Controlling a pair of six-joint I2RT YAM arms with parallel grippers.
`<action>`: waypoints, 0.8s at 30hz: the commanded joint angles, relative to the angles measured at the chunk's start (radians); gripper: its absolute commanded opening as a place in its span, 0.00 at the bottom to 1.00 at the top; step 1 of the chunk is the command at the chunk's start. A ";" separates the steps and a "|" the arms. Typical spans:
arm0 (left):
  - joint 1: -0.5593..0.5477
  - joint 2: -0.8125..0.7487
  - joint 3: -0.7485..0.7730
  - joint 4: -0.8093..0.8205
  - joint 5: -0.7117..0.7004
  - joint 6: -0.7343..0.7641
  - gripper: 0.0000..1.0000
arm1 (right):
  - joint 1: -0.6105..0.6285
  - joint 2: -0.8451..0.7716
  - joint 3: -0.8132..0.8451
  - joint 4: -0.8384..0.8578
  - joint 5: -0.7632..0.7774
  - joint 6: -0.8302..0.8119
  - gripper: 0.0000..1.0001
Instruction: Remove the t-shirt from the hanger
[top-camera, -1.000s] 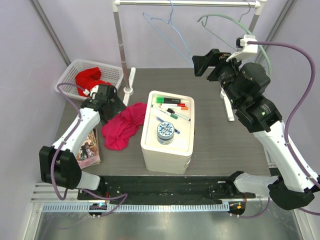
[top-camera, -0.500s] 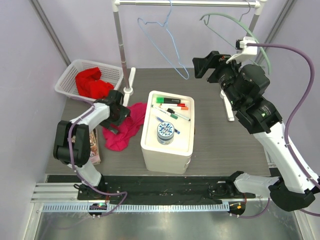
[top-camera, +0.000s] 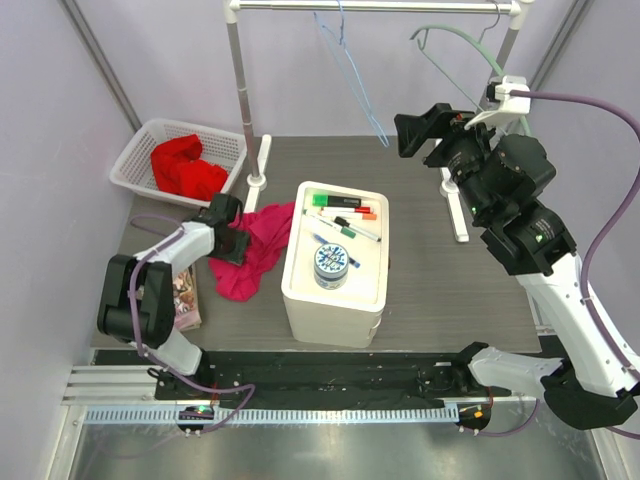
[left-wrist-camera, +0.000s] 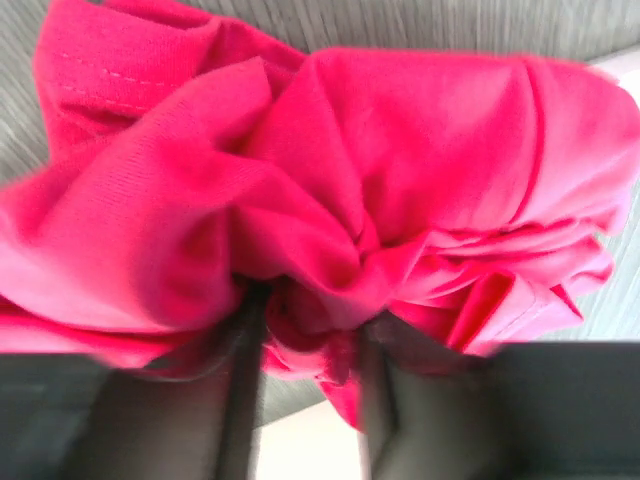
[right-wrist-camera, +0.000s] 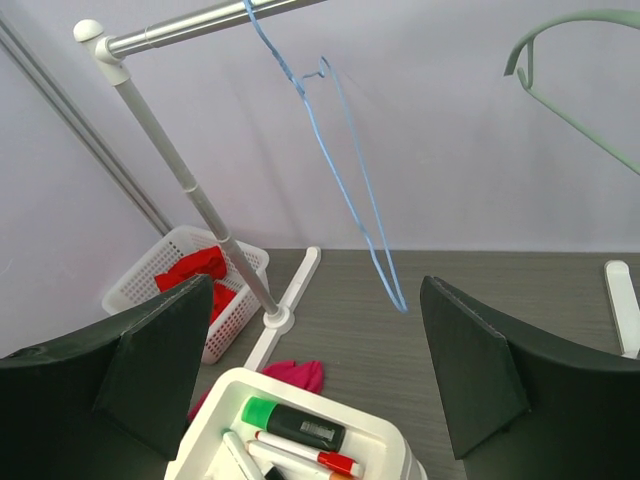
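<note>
The pink t-shirt (top-camera: 258, 248) is seen lying crumpled on the worktop (top-camera: 430, 270), just beside the white box (top-camera: 335, 318) and well apart from the blue wire hanger (top-camera: 350, 80), which hangs bare on the rail (top-camera: 380, 6). The removal is therefore judged essentially done. Only the letting go of the cloth and the clearing of the arms appear to be left. A bunched fold of the shirt is pinched between the fingers of the left tool (left-wrist-camera: 310, 335), which is held low over the worktop with its arm folded back towards its base. The right tool (top-camera: 424, 131) is held high near the rail, its jaws spread wide with nothing between them.
</note>
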 joint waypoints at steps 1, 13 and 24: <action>-0.006 -0.081 -0.113 0.187 -0.086 0.009 0.27 | 0.002 -0.024 -0.006 0.030 0.027 -0.019 0.89; -0.007 -0.523 -0.080 0.232 -0.293 0.251 0.00 | 0.002 -0.035 -0.035 0.062 0.019 -0.007 0.89; -0.006 -0.549 0.146 0.470 -0.418 0.614 0.00 | 0.002 -0.049 -0.033 0.062 0.033 -0.021 0.89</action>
